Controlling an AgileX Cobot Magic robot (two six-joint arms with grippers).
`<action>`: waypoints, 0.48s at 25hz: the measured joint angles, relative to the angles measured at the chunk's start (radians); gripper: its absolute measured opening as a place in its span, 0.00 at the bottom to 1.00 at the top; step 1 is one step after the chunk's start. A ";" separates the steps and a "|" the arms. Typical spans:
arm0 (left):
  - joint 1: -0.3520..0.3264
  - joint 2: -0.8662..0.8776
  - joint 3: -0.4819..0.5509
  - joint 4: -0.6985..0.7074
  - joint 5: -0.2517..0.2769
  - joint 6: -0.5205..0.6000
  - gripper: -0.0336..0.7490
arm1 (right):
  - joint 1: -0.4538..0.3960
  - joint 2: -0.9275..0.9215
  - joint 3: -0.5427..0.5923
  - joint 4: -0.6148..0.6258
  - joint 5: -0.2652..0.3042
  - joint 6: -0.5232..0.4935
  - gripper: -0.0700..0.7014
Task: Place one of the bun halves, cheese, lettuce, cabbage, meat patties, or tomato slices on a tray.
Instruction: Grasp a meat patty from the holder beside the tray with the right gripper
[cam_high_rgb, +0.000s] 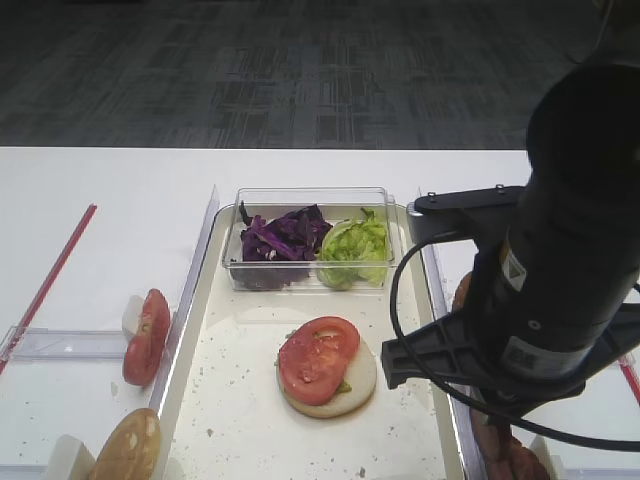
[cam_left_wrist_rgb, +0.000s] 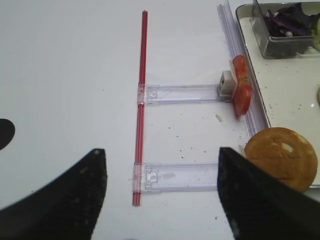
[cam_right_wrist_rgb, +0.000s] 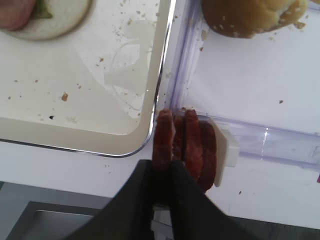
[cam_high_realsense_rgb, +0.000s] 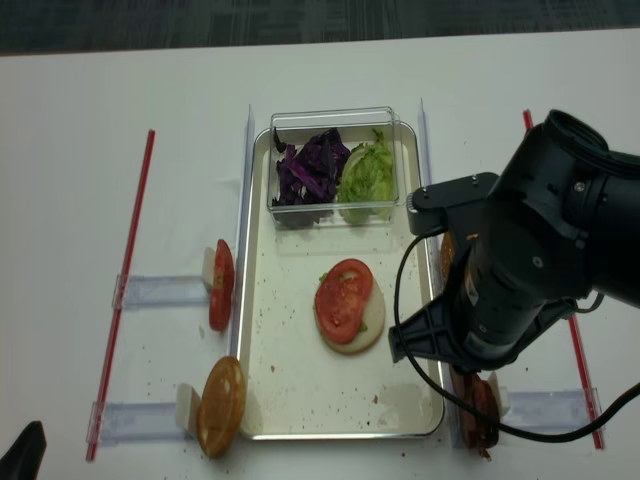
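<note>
In the right wrist view my right gripper (cam_right_wrist_rgb: 161, 172) is shut on the leftmost of the meat patties (cam_right_wrist_rgb: 192, 147). They stand on edge in a clear rail, just outside the tray's corner (cam_right_wrist_rgb: 145, 135). On the tray (cam_high_rgb: 250, 420) lies a bun half (cam_high_rgb: 350, 395) topped with a tomato slice (cam_high_rgb: 318, 357). Cabbage (cam_high_rgb: 283, 238) and lettuce (cam_high_rgb: 354, 247) fill a clear box. More tomato slices (cam_left_wrist_rgb: 241, 92) and a bun half (cam_left_wrist_rgb: 281, 157) stand in rails left of the tray. My left gripper (cam_left_wrist_rgb: 161, 151) hangs open over the table, holding nothing. No cheese shows.
A white stop block (cam_right_wrist_rgb: 225, 150) backs the patties. Another bun (cam_right_wrist_rgb: 252, 15) sits in a rail right of the tray. A red strip (cam_left_wrist_rgb: 143, 100) crosses two clear rails (cam_left_wrist_rgb: 182, 93) on the left. The right arm (cam_high_realsense_rgb: 520, 280) hangs over the tray's right rim.
</note>
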 joint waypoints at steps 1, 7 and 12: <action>0.000 0.000 0.000 0.000 0.000 0.000 0.60 | 0.000 0.000 0.000 0.000 0.000 0.000 0.24; 0.000 0.000 0.000 0.000 0.000 0.000 0.60 | -0.033 0.000 0.000 -0.013 -0.010 -0.002 0.24; 0.000 0.000 0.000 0.000 0.000 0.000 0.60 | -0.133 0.000 -0.026 0.008 -0.012 -0.068 0.24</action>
